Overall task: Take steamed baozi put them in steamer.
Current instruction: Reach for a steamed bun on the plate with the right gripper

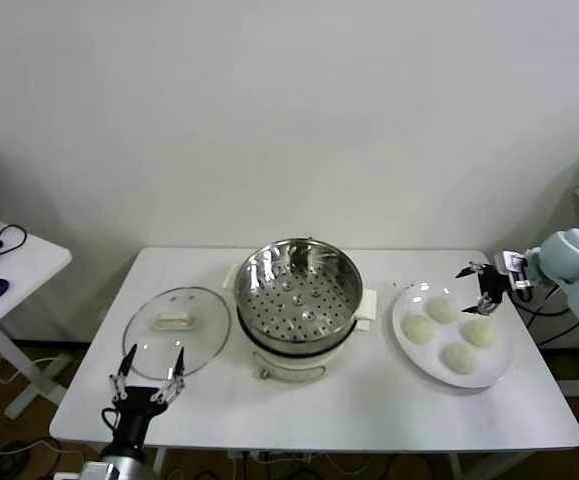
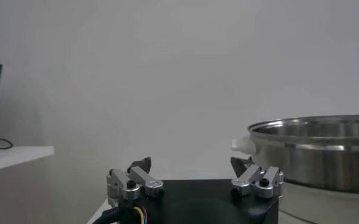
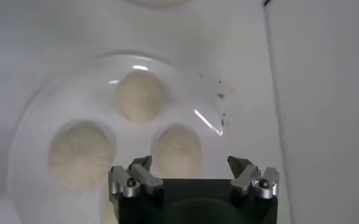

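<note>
Four cream-white baozi lie on a white plate (image 1: pixel 406 345) at the table's right: one at the back (image 1: pixel 442 309), one at the left (image 1: pixel 418 328), one at the right (image 1: pixel 480 332), one at the front (image 1: pixel 460 357). The empty steel steamer (image 1: pixel 297 292) stands mid-table on its white base. My right gripper (image 1: pixel 477 285) is open and empty, hovering over the plate's back edge; in the right wrist view three baozi show, the nearest (image 3: pixel 177 148) between its fingers' line. My left gripper (image 1: pixel 148 378) is open and empty, held raised at the table's front left.
A flat glass lid (image 1: pixel 176 330) lies left of the steamer, just behind my left gripper. A second white table (image 1: pixel 19 262) with a mouse and cables stands at the far left. The steamer's steel wall (image 2: pixel 325 152) fills the left wrist view's side.
</note>
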Action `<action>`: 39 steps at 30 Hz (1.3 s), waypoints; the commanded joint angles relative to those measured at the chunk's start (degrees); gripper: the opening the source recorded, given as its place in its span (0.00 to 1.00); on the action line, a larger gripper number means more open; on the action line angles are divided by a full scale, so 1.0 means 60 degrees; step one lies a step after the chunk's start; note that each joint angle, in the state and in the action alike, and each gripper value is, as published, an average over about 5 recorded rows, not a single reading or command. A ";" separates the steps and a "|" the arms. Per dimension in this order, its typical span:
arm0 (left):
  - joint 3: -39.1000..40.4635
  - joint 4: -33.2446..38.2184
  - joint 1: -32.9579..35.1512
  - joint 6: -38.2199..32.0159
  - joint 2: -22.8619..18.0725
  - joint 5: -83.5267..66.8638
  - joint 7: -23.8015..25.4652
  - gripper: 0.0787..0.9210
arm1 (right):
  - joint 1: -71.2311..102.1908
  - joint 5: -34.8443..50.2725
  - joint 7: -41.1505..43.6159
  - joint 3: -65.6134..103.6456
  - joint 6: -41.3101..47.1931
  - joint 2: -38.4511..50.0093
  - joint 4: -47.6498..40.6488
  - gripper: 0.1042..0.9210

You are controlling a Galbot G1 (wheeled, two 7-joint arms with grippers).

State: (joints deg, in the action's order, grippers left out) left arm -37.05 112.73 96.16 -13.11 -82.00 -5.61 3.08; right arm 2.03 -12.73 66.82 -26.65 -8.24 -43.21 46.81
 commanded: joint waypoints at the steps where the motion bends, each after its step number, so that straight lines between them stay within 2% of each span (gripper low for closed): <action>1: -0.0053 -0.0062 -0.0098 0.0090 0.0049 -0.0113 0.0053 0.88 | -0.1639 -0.1750 0.1202 -0.1173 -0.0482 -0.2064 -0.3001 0.88; 14: -0.0117 -0.0076 -0.0103 0.0108 0.0064 -0.0087 0.0008 0.88 | -0.1020 -0.2920 0.0392 -0.0014 -0.0913 -0.3249 -0.4145 0.88; 39: -0.0138 -0.0139 -0.0099 0.0091 -0.0004 0.0036 -0.0127 0.88 | -0.0612 -0.4127 -0.0294 0.0832 -0.1146 -0.3580 -0.4661 0.88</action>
State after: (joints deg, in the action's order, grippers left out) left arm -37.92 111.85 95.54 -12.51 -81.95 -5.49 2.38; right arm -1.63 -35.19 65.75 -23.27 -14.79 -63.73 20.22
